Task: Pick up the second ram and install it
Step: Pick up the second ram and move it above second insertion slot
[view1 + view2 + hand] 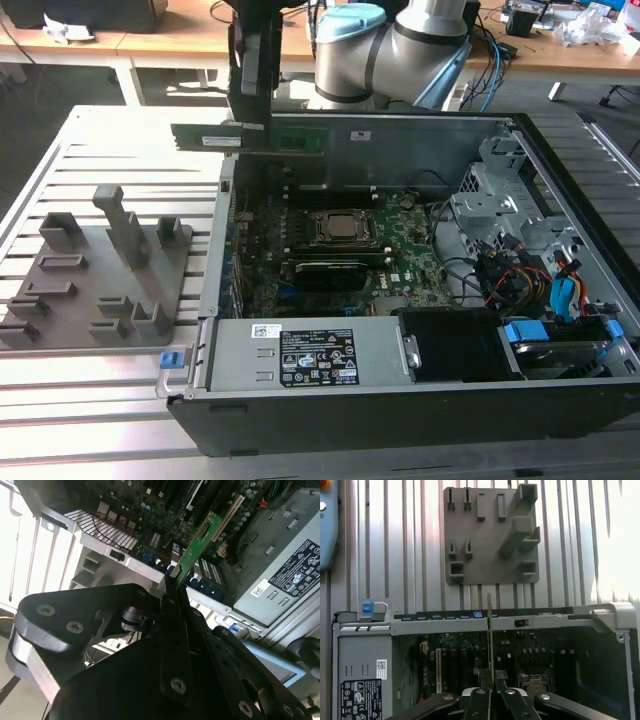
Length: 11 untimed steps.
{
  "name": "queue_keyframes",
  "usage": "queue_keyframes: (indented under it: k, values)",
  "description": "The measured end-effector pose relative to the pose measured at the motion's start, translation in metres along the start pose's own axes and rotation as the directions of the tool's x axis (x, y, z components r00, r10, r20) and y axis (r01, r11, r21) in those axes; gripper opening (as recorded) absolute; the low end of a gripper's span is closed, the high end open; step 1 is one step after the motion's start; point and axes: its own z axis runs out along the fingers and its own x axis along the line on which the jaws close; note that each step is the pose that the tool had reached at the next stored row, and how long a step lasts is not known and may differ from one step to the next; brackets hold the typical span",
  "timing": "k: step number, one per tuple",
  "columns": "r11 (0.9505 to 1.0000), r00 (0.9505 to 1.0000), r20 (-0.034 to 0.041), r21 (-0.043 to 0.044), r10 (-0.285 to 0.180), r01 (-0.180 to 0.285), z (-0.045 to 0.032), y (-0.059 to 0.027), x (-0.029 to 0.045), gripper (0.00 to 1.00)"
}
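Observation:
The second ram (290,140) is a long thin green-black stick, held level in the air above the far left corner of the open computer case (215,300). My black gripper (250,122) hangs straight down over it and is shut on its top edge near the middle. The second wrist view has the fingers (170,592) clamped on the green stick (197,542), which points toward the motherboard. Edge-on in the first wrist view, the stick (489,630) is a thin line rising from my gripper (490,677) across the case wall.
A grey fixture plate (100,300) with upright blocks lies on the slatted table at the exterior view's left. Inside the case are the processor socket (340,228), a black ribbed card (335,270), the power supply (300,355), and drive bays with cables (540,280).

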Motion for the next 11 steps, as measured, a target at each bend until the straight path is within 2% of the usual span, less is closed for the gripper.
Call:
queue_keyframes:
  k: [2, 5, 7, 9, 11]
  values:
    - [1.0, 1.0, -0.0061, -0.0004, 0.001, -0.001, 0.0025, -0.0088, -0.0021, 0.14]
    - [1.0, 0.9998, -0.0187, -0.0025, 0.001, -0.002, 0.0104, -0.0334, -0.0091, 0.14]
    - [1.0, 0.9998, -0.022, -0.0034, 0.002, -0.002, 0.014, -0.0429, -0.0122, 0.14]
    - [1.0, 0.9997, -0.0254, -0.0054, 0.002, -0.002, 0.0214, -0.0607, -0.0191, 0.14]
    - [1.0, 0.9996, -0.0266, -0.0066, 0.002, -0.003, 0.0269, -0.0695, -0.0245, 0.14]
